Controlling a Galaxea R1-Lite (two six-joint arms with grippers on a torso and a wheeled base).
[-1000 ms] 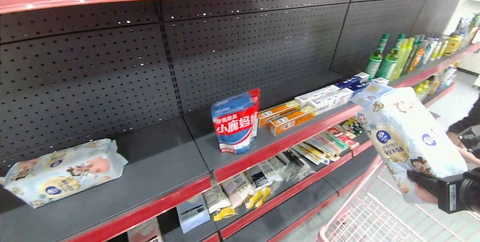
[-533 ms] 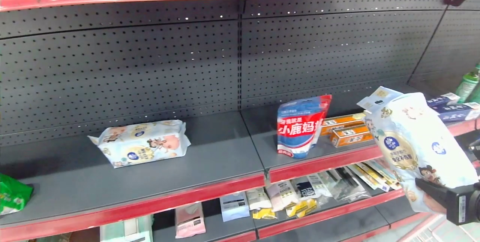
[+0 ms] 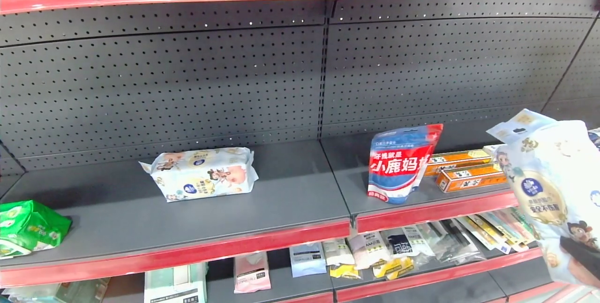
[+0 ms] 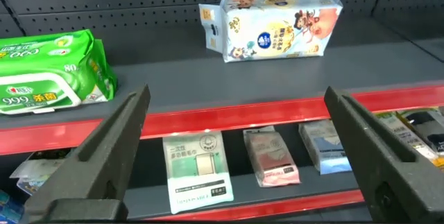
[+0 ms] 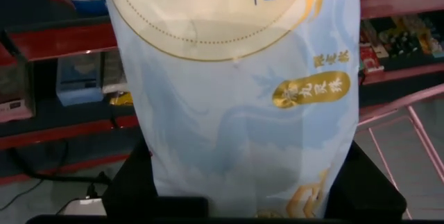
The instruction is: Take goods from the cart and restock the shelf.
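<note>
Where the goods are to land, shelf [image 3: 117,221]: grey deck, red front lip, perforated back panel; a lower tier beneath carries sachets [image 4: 198,168].
Cart [image 5: 409,137]: pink wire frame, below and beside the held load in the right wrist view.
Held wipes pack [image 3: 553,190]: upright and slightly tilted, out in front of the shelf at its right end, off the deck and well apart from the twin pack. Judged handling: soft film wrap over a damp stack, moderately heavy, yielding, somewhat slippery, not fragile. Take hold across the broad faces near the lower end; a firm pinch is tolerable, a light one may let it slide.
Twin pack [image 3: 201,174]: same print, lying flat on the deck, left of the divider.
Green wipes pack [image 3: 30,225]: flat at the far left of the deck.
Blue-and-red pouch [image 3: 401,162]: standing, just beside the orange cartons [image 3: 468,176].
Right gripper [image 5: 246,200]: jaws pinching the held wipes pack at its lower end; the wrist view gives both sides of the grip, the head view one dark tip.
Left gripper [image 4: 236,148]: jaws spread, holding nothing, facing the shelf lip; its view gives the twin pack and green wipes pack from lower down than the head view, plus the sachets' faces.
</note>
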